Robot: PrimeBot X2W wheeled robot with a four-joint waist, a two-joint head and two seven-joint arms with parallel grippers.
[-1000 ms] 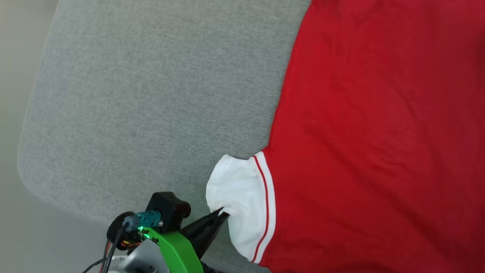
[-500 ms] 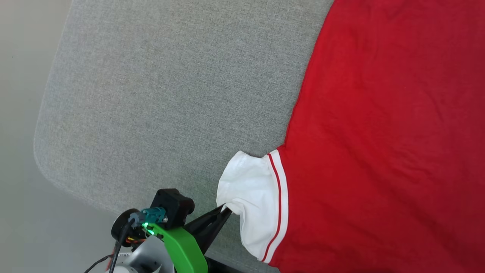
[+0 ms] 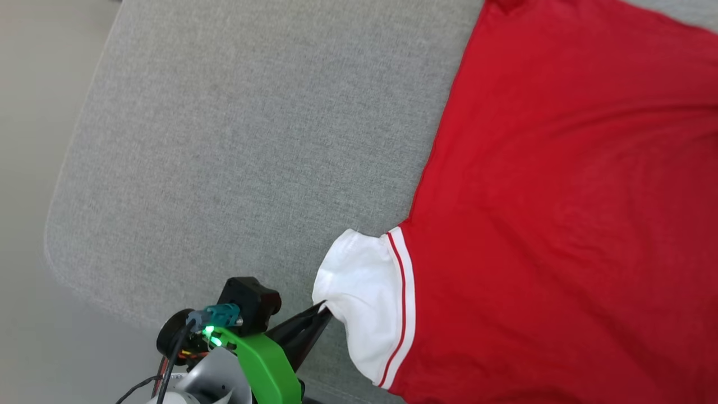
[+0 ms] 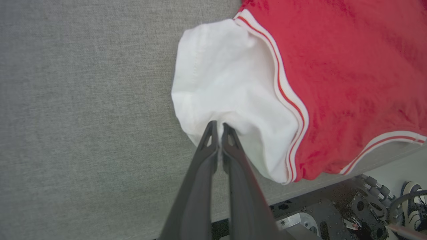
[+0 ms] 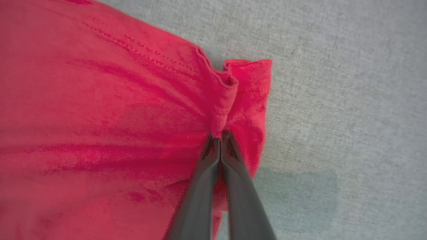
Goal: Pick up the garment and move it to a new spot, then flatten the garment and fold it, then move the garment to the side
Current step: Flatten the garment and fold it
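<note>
My right pincer has moved down and closed since a second ago: left pincer (image 3: 324, 308) stays clamped on the white sleeve (image 3: 364, 280) at 6 o'clock, right pincer (image 5: 220, 132) grips a red corner (image 5: 248, 83) of the garment (image 3: 561, 224), spread at 3 o'clock on the tabletop (image 3: 252, 140), so I judge flattening underway, folding ahead.

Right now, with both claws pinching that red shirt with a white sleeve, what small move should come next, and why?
Probably lift both together: the left gripper is shut on the white sleeve of the red T-shirt, the right gripper on its bunched red corner.
</note>
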